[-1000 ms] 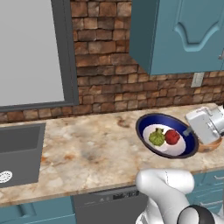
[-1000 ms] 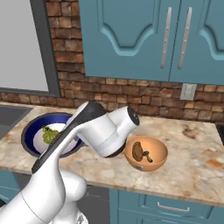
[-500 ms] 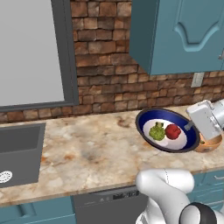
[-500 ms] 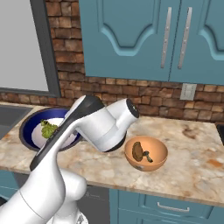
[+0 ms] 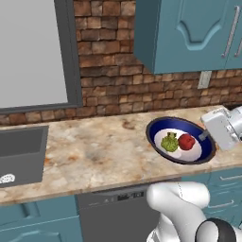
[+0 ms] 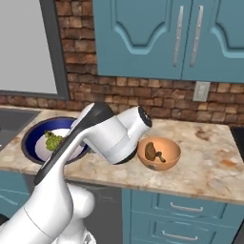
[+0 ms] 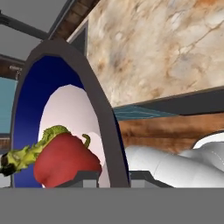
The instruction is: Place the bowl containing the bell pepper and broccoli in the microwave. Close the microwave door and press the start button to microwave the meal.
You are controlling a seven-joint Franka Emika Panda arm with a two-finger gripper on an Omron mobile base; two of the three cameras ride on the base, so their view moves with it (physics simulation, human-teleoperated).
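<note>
The dark blue bowl (image 5: pixel 156 134) with a white inside hangs just above the counter, tipped a little. It carries the red bell pepper (image 5: pixel 186 141) and the yellow-green broccoli (image 5: pixel 169 142) side by side. My gripper (image 5: pixel 206 136) is shut on the bowl's right rim. In the hand view the fingertips (image 7: pixel 85 177) sit on either side of the rim of the bowl (image 7: pixel 35 96), with the pepper (image 7: pixel 65 164) and broccoli (image 7: pixel 26 155) just past them. From the right base view my arm covers much of the bowl (image 6: pixel 33 138); the broccoli (image 6: pixel 53 140) peeks out. The microwave and its door are out of view.
A small orange bowl (image 6: pixel 158 153) with brown contents stands on the counter right of my hand. A sink (image 5: pixel 19 156) is set in the counter at far left. Blue wall cabinets (image 5: pixel 189 33) hang overhead, and a grey framed panel (image 5: pixel 28 52) fills the wall above the sink.
The gripper has lifted the bowl slightly off the counter, keeping its hold on the rim. The vegetables stayed inside.
</note>
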